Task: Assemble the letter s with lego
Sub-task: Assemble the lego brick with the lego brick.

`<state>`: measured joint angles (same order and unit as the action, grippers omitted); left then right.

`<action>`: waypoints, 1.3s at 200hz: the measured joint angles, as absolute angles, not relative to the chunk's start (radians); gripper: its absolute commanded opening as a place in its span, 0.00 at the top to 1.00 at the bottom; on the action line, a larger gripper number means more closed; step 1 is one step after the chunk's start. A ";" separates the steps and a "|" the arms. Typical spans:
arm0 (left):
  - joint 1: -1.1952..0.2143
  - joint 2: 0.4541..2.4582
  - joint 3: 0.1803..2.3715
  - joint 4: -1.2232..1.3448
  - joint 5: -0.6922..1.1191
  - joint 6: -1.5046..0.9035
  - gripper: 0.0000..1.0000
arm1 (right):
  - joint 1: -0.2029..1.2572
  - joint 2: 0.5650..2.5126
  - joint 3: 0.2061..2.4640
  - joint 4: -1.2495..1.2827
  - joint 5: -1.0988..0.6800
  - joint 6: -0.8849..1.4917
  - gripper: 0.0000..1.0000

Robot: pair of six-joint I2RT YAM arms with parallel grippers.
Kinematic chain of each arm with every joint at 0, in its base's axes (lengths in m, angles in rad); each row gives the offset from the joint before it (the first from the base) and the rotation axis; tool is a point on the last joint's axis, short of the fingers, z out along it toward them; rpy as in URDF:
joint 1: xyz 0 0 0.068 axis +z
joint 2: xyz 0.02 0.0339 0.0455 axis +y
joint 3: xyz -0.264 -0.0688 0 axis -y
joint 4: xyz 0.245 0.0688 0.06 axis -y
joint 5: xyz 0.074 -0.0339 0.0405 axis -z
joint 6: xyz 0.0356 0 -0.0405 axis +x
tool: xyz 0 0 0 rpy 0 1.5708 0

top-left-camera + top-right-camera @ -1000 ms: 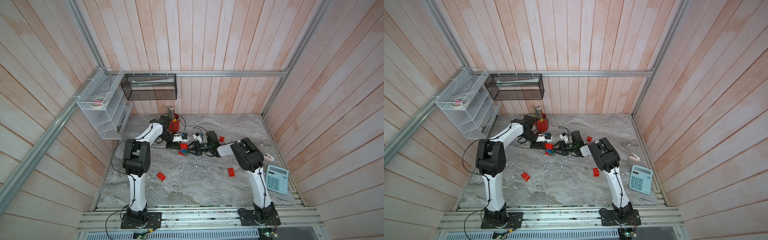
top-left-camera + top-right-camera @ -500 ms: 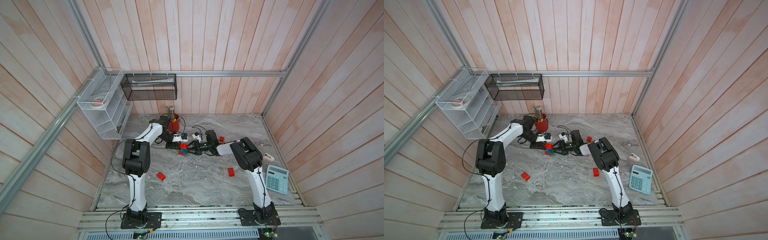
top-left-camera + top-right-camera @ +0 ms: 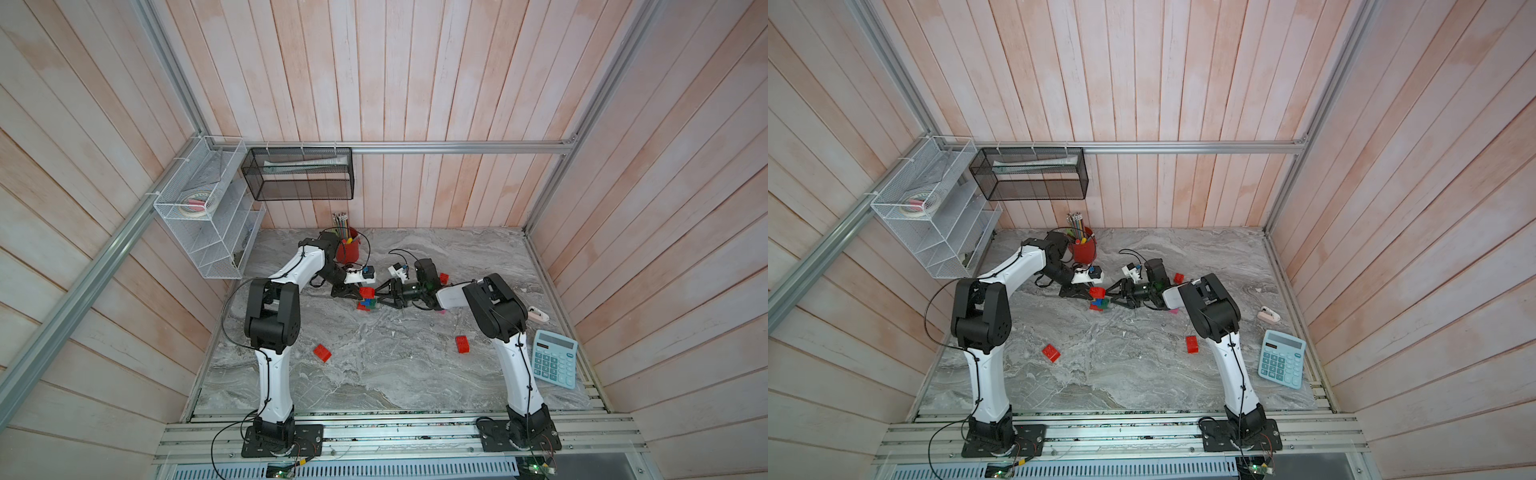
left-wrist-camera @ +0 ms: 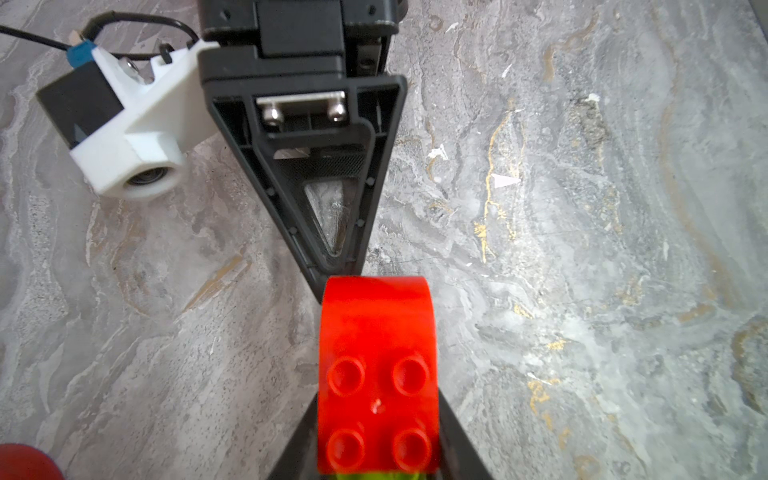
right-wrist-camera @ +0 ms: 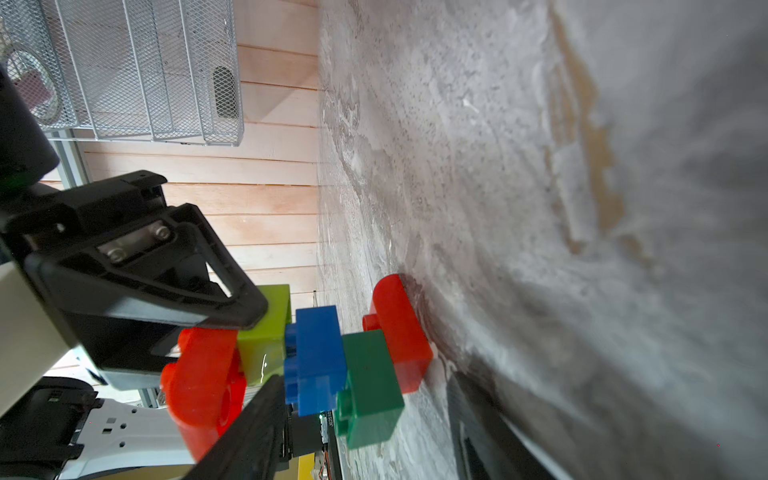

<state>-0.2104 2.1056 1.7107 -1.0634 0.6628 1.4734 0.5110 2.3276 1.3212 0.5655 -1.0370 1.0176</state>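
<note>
A lego stack (image 3: 366,298) (image 3: 1099,299) stands mid-table: red brick (image 4: 376,332) on top, then lime (image 5: 266,332), blue (image 5: 316,353), dark green (image 5: 370,386) and red (image 5: 399,328) at the table. My left gripper (image 3: 360,293) (image 4: 377,403) is shut on the stack's top, pinching the red and lime bricks. From the other side, my right gripper (image 3: 376,296) (image 5: 363,380) is rolled on its side. Its jaws are apart, one finger (image 5: 253,432) by the top bricks, the other low along the table, neither pressing. Loose red bricks (image 3: 322,353) (image 3: 462,344) (image 3: 444,278) lie around.
A red pencil cup (image 3: 347,249) stands just behind the left arm. A blue calculator (image 3: 555,359) and a small white item (image 3: 538,314) lie at the right edge. A white wire shelf (image 3: 208,216) and a black mesh basket (image 3: 299,174) hang on the walls.
The right gripper's jaws have spread a little around the stack. The left gripper keeps its hold; both arms stay almost where they were.
</note>
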 measured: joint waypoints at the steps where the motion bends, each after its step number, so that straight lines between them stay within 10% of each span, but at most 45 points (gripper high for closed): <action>1: -0.210 2.106 1.710 -1.063 0.663 1.473 0.75 | 0.511 2.326 1.319 0.567 -1.037 1.018 0.35; 260: -0.196 2.077 1.669 -1.057 0.659 1.470 0.75 | 0.592 2.291 1.184 0.804 -0.984 1.265 0.42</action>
<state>-0.1955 2.0773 1.6691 -1.0573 0.6586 1.4700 0.5919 2.2910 1.1839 0.8036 -0.9836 1.2648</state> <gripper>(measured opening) 0.352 0.594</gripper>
